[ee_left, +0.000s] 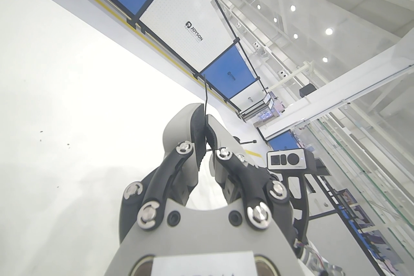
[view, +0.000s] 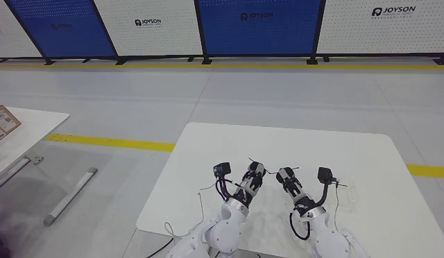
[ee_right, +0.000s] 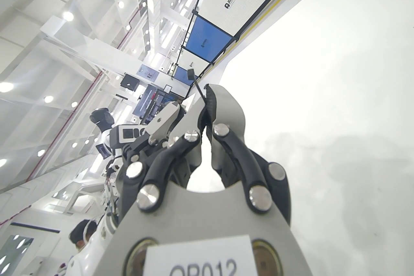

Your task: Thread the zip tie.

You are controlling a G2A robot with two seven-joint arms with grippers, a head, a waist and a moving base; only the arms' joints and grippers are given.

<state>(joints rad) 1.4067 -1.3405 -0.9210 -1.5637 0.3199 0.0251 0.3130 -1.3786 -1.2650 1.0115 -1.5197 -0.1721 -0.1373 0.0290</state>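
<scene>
Top view: white bench (view: 333, 154), two arms over its near middle. Left hand (view: 255, 169) and right hand (view: 286, 174) were just beside each other, tips pointing far. Zip tie (view: 252, 161): thin black slivers at both hands, held clear of the bench.

Left wrist view: left hand was closed tight on the thin black tail (ee_left: 205, 89), which stood straight out beyond the fingertips.

Right wrist view: right hand was pinched narrow on the strap just below the square head (ee_right: 190, 73), which projected free.

Both ends belonged to one tie; the strap between ran across the gap.

Handling, judged: very light, springy, slick plastic, bends readily, liable to twist in the pads. Best gripped close behind each end, leaving tail tip and head slot exposed.
</scene>
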